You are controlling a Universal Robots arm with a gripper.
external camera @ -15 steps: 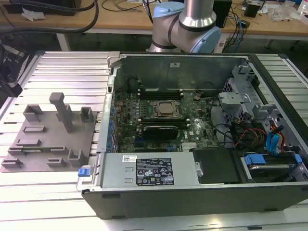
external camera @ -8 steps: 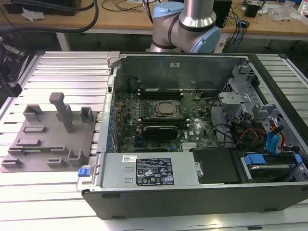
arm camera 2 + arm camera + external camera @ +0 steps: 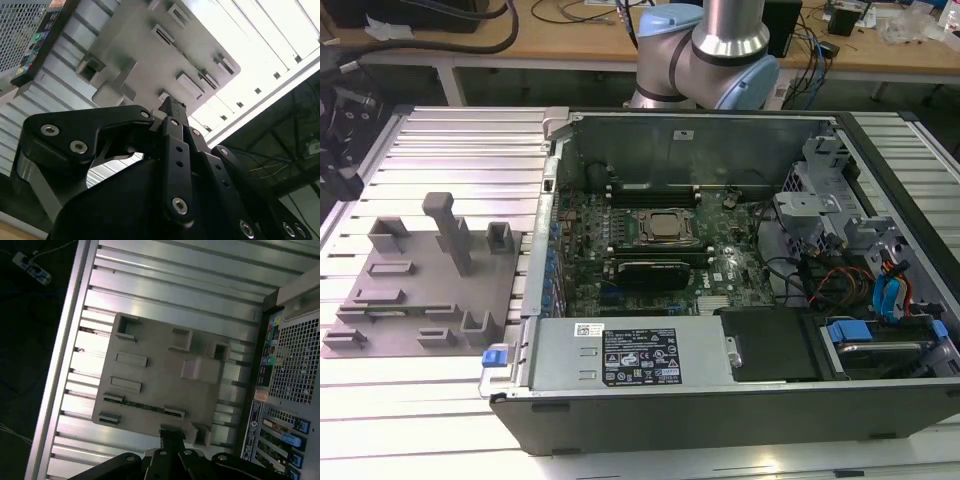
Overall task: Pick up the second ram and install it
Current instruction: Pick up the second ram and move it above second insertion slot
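Lying on the slatted desk [image 3: 450, 140] at the exterior view's left, the grey fixture plate [image 3: 420, 290] carries the second ram [image 3: 142, 406], a thin green strip in a long slot between two end blocks (clearest in the first wrist view). The gripper [image 3: 170, 432] hangs above the plate, apart from the ram, closed together on nothing. To the right stands the open computer case [image 3: 720, 425], its motherboard [image 3: 620, 225] exposed.

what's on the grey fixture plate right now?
The second ram sits between two end holders on the plate. The other grey blocks look empty. The gripper covers part of the plate's edge.
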